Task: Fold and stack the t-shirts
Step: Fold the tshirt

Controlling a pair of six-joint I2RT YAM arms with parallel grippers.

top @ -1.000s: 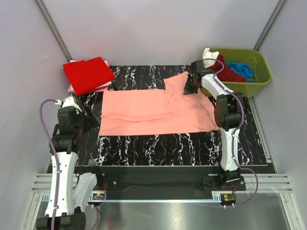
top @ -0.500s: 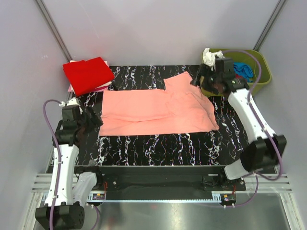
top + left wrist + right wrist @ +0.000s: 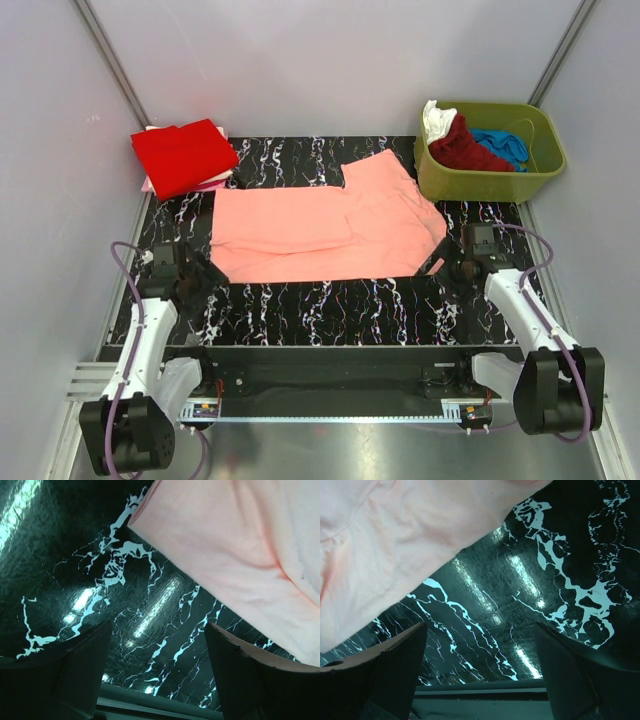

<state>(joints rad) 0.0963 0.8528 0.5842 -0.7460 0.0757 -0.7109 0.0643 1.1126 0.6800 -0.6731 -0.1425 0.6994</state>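
I am holding my left gripper (image 3: 197, 276) spread wide, nothing between its fingers (image 3: 85, 665), just beside the near left corner of the salmon-pink t-shirt (image 3: 320, 225); my right gripper (image 3: 441, 268) is hanging equally spread at its near right corner; the shirt is lying flat across the black marbled table (image 3: 330, 305); a bright red t-shirt (image 3: 183, 155) is sitting folded at the far left; other t-shirts (image 3: 468, 150) are lying bunched in the olive-green tub (image 3: 480, 185).

Olive-green tub (image 3: 480, 186) at far right, black white-veined tabletop (image 3: 330, 300), seemingly glossy
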